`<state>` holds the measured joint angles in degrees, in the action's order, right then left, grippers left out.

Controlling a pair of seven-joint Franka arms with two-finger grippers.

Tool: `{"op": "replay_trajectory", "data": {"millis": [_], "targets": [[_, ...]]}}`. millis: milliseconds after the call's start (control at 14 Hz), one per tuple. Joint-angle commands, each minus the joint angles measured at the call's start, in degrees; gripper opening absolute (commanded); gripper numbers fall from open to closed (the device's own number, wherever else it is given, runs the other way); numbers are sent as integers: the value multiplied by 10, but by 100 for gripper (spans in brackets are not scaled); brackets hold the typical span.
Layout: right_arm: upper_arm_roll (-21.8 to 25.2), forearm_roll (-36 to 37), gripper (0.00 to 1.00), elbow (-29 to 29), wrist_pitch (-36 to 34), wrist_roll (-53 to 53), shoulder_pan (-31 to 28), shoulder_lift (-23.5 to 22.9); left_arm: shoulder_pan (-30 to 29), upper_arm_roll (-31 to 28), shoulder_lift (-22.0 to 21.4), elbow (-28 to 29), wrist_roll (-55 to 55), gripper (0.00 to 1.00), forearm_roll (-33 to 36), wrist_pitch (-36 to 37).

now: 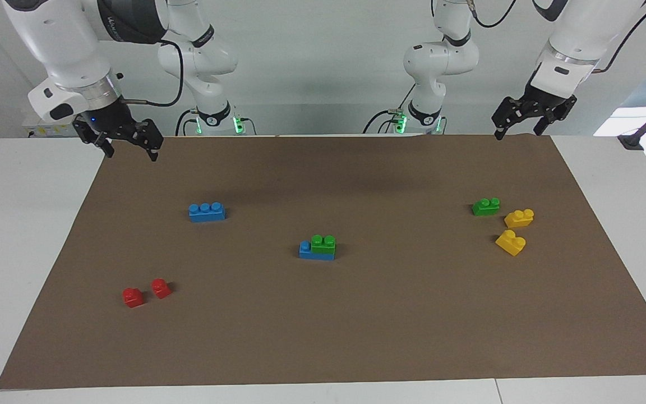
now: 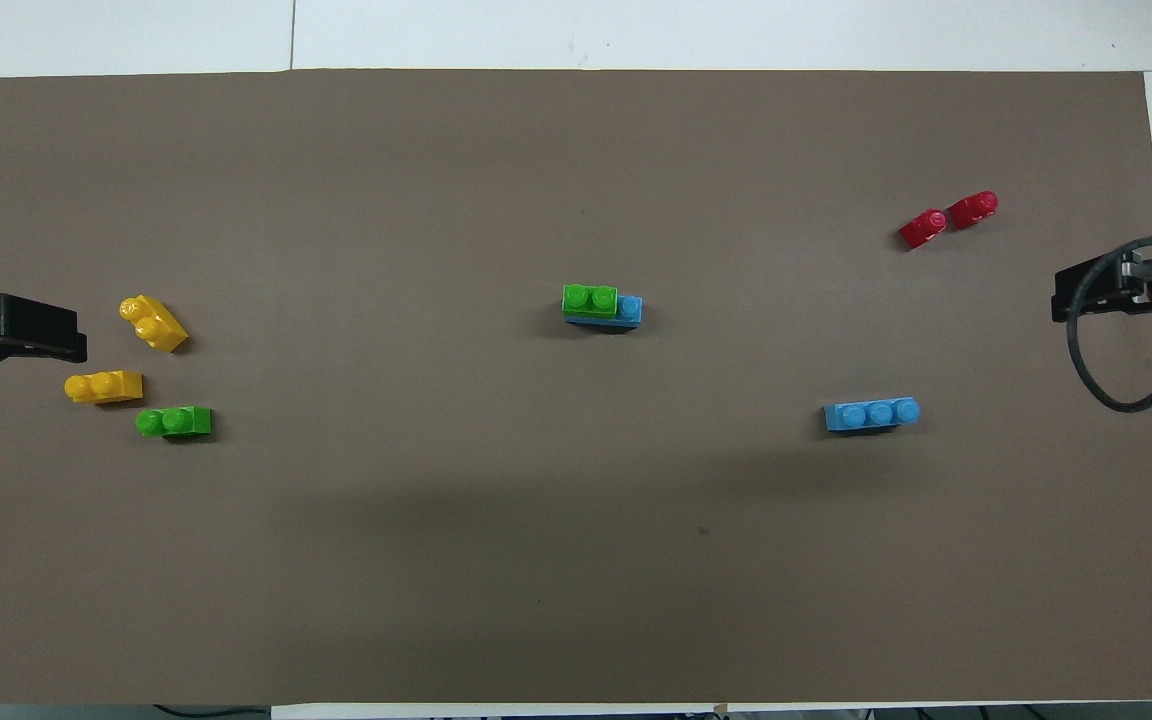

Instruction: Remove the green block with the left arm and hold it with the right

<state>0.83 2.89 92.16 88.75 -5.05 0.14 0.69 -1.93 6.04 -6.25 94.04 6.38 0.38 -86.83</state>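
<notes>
Presently both sets of jaws stand open and empty. The left gripper (image 1: pixel 516 126) hangs high over the middle of the mat's short edge, at the left arm's end of the worktop; the right gripper (image 1: pixel 129 147) hangs over the matching edge at the right arm's end. Neither touches anything.

The green block (image 1: pixel 323 243) sits pressed onto a blue brick (image 1: pixel 316 251) near the middle of the brown mat (image 1: pixel 356 325), well apart from both grippers, leaving one blue stud uncovered.

A second green brick (image 1: pixel 485 206) lies loose toward the left arm's end, beside two yellow bricks (image 1: pixel 515 230). A lone blue brick (image 1: pixel 207 211) and two red pieces (image 1: pixel 146 293) lie toward the right arm's end.

Assessment: no step is yet begun; the approach is pending. The next move appears to call for the right gripper to pin the blue base while the left closes on the green block's sides and pulls upward.
</notes>
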Motion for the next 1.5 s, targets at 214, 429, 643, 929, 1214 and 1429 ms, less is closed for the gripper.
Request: {"op": "replay_trajectory", "data": {"millis": [214, 429, 643, 929, 1214, 1429], "targets": [[-5, 1, 100, 6, -4, -4, -8, 5, 3, -2, -11, 4, -1, 100, -17, 5], [-5, 1, 100, 6, -4, -4, -8, 5, 3, -1, -11, 4, -1, 100, -18, 5], [-5, 1, 100, 6, -4, -4, -8, 5, 3, -1, -12, 4, -1, 100, -18, 5], [-5, 1, 100, 6, -4, -4, -8, 5, 3, -1, -12, 5, -1, 100, -20, 5], [-5, 1, 100, 6, -4, -4, -8, 5, 2, -1, -11, 5, 29, 100, -28, 4], [-5, 1, 100, 6, -4, -4, -8, 5, 6, 3, -11, 7, 185, 100, -50, -29]]}}
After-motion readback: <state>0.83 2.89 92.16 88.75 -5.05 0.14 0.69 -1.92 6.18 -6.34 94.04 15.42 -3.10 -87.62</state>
